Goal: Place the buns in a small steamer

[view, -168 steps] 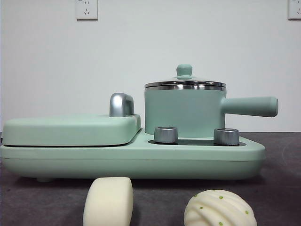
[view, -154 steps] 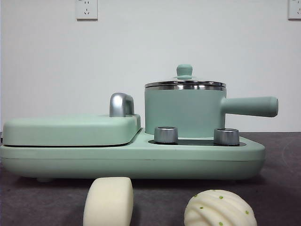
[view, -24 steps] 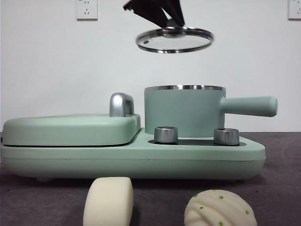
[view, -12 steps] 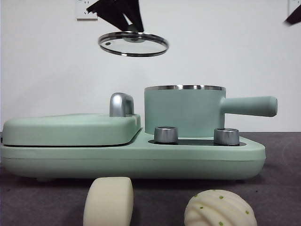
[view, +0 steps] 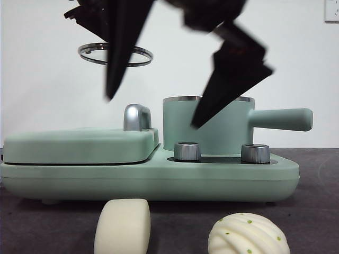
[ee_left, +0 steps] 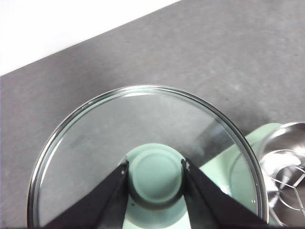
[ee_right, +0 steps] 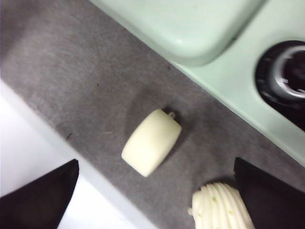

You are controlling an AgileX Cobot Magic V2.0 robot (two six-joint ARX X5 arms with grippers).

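Note:
My left gripper [ee_left: 155, 165] is shut on the green knob of the glass lid [ee_left: 143, 119], holding it in the air. In the front view the lid [view: 139, 53] hangs high on the left, above the griddle. The small steamer [view: 238, 132] stands uncovered on its base, its steel inside [ee_left: 286, 167] showing. My right gripper [view: 152, 112] hangs open and wide in front of the appliance, holding nothing. The smooth oblong bun [view: 122, 227] [ee_right: 151, 141] lies below, between its jaws. The ridged speckled bun [view: 248, 234] [ee_right: 220, 207] lies beside the other jaw.
The flat griddle lid [view: 79, 145] with its chrome handle [view: 136, 117] takes up the left half of the mint-green base [view: 159, 180]. Two steel knobs [view: 186, 151] [view: 255, 153] sit in front of the steamer. The table's front edge [ee_right: 90, 179] runs close to the buns.
The lid has come off the steamer and travelled left and up in my left gripper. My right gripper has come into view, open, in front of the appliance. The buns have not moved.

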